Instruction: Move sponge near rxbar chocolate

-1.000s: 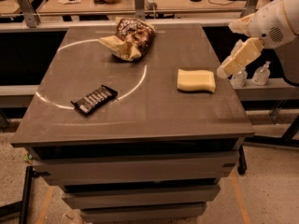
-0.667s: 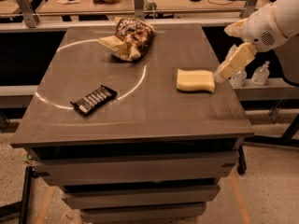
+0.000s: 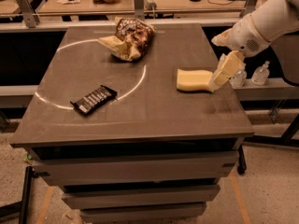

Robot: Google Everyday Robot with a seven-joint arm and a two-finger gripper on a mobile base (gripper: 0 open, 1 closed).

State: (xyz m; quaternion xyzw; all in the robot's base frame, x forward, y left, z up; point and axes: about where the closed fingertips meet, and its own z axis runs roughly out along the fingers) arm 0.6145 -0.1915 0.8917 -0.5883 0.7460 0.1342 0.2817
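The sponge point(image 3: 194, 80), a pale yellow foam block, lies flat on the right part of the dark table top point(image 3: 159, 111). The rxbar chocolate point(image 3: 93, 100), a slim black bar with white lettering, lies near the table's front left, far from the sponge. My gripper point(image 3: 224, 71) hangs from the white arm at the table's right edge, its pale yellow pads pointing down and left, right beside the sponge's right end.
A brown-and-cream wrinkly snack bag point(image 3: 129, 38) sits at the back middle of the table. A white arc is drawn on the table top. Small bottles point(image 3: 260, 73) stand on a ledge to the right. A cluttered bench runs behind.
My gripper has moved left and down, from off the table's right edge to just beside the sponge's right end. The sponge and the bar have not moved.
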